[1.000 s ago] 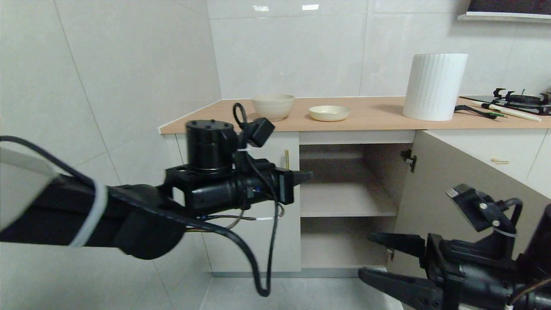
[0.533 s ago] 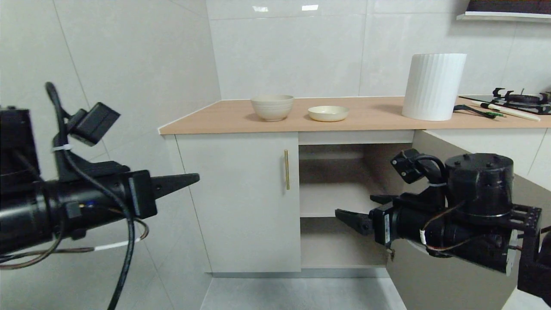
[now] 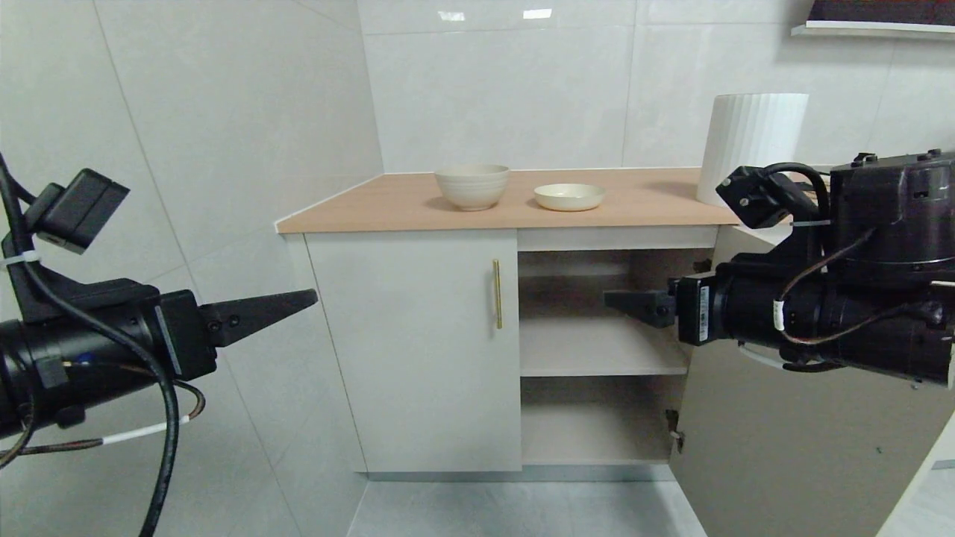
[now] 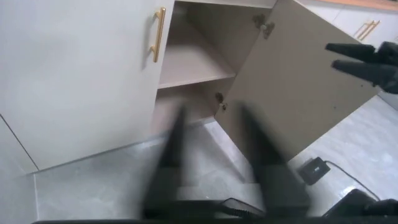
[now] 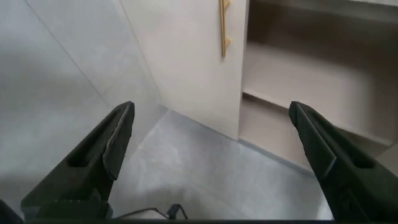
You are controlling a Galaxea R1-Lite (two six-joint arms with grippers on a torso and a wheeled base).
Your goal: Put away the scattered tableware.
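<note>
A cream bowl point(image 3: 471, 186) and a small cream plate point(image 3: 568, 196) stand side by side on the wooden counter point(image 3: 358, 209). My left gripper point(image 3: 302, 300) hangs at the left, well short of the cabinet and below counter height; in the left wrist view its fingers point(image 4: 171, 155) stand apart with nothing between them. My right gripper point(image 3: 618, 302) is held in front of the open cabinet compartment, level with the upper shelf point(image 3: 597, 347). Its fingers point(image 5: 115, 140) are spread wide and empty in the right wrist view.
The cabinet's right door point(image 3: 783, 432) is swung open, showing two bare shelves. Its left door point(image 3: 418, 350), with a gold handle point(image 3: 496, 293), is shut. A white ribbed cylinder point(image 3: 746, 134) stands on the counter behind my right arm. Grey tiled floor point(image 3: 522, 511) lies below.
My left arm has drawn back from in front of the cabinet to the far left. The right arm has risen from low at the right to shelf height.
</note>
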